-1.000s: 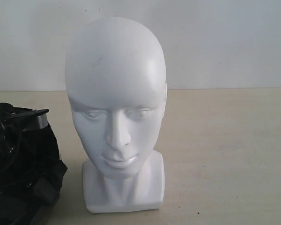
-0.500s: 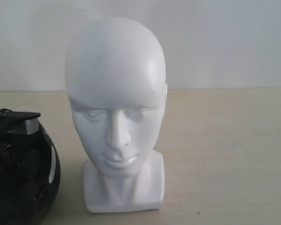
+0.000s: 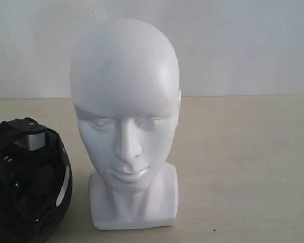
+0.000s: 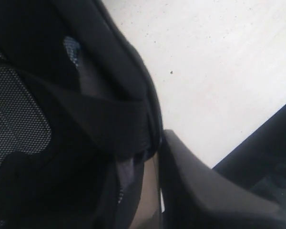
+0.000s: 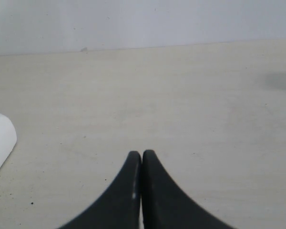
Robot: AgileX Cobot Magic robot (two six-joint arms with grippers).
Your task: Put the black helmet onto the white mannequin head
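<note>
Step in hand: pick-up. Helmet (image 3: 35,202) is low at the head's (image 3: 124,101) side, apart from it. Left gripper (image 3: 28,135) is at its rim; whether it is clamped, I cannot tell. Right gripper (image 5: 141,160) is pressed together, holding nothing. Next: lift above the crown, then lower.

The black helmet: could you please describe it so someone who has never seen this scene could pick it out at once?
In the exterior view, find the white mannequin head standing on the pale table. Low at that view's left edge, beside the neck base, sits the black helmet, partly cut off. It is the only dark, rounded thing, its hollow inside facing the camera.
</note>
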